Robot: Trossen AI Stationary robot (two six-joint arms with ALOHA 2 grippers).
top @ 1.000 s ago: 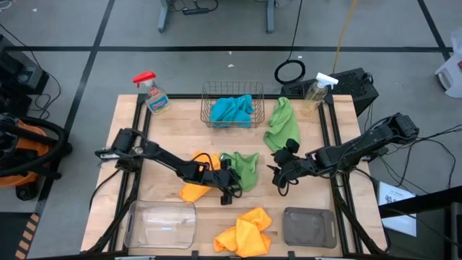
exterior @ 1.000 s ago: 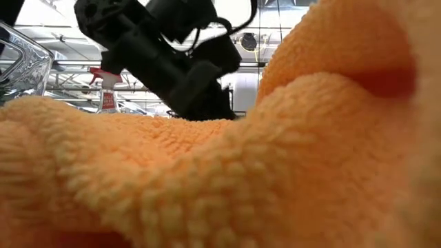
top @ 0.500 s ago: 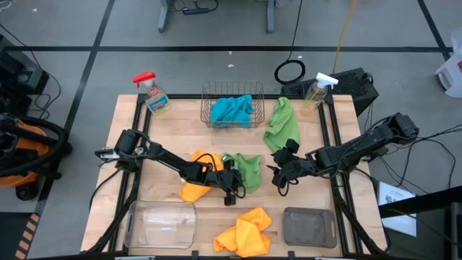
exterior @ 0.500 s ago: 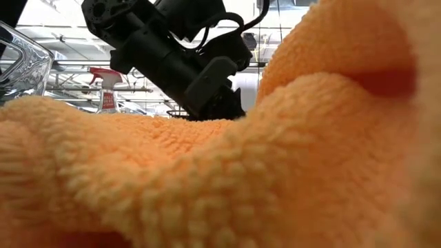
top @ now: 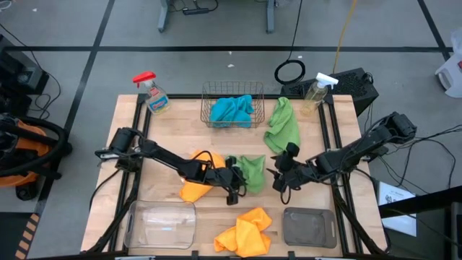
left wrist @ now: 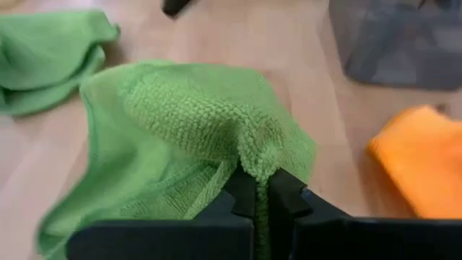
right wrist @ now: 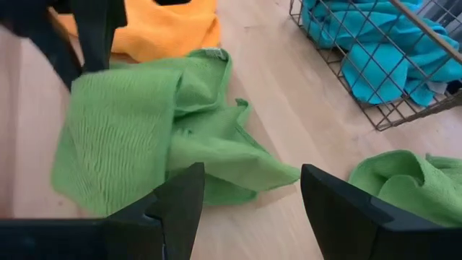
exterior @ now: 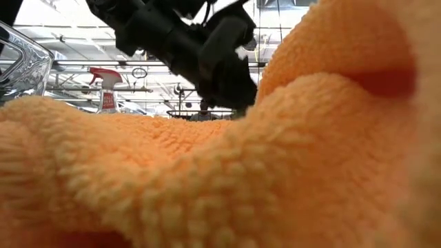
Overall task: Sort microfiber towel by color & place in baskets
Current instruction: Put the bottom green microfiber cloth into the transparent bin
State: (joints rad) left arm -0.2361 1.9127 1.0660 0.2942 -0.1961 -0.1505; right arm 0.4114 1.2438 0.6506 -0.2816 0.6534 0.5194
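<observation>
A bright green microfiber towel [top: 250, 172] lies crumpled at the table's middle, and my left gripper [top: 234, 182] is shut on it, reaching in from the left. My right gripper [top: 278, 178] stands open just right of that towel, touching nothing. A second green towel [top: 281, 124] lies crumpled at the far right. Teal towels [top: 232, 110] sit in the wire basket [top: 206, 94]. One orange towel [top: 192, 191] lies under my left arm. Another orange towel [top: 244, 232] lies near the front edge, between the clear bin [top: 160, 225] and the dark grey bin [top: 309, 225]. My left gripper pinches a raised fold [left wrist: 257, 165] of the green towel between its two fingers [left wrist: 241, 196]. The fingers come slanting down from the table's left side. The fold stands up as a ridge at the fingertips, and the rest of the towel [left wrist: 144, 144] spreads slack on the wood.
Two spray bottles stand at the far corners, a red-capped one [top: 153, 92] and a white-capped one [top: 316, 94]. In the low view the near orange towel [exterior: 207, 179] fills the foreground. Bare wood [top: 216, 141] shows between the wire basket and the grippers.
My left gripper has shut on the green towel and edged toward the table's right and up a little. The towel's left part has been gathered into a bunch, so the towel now covers less of the table.
</observation>
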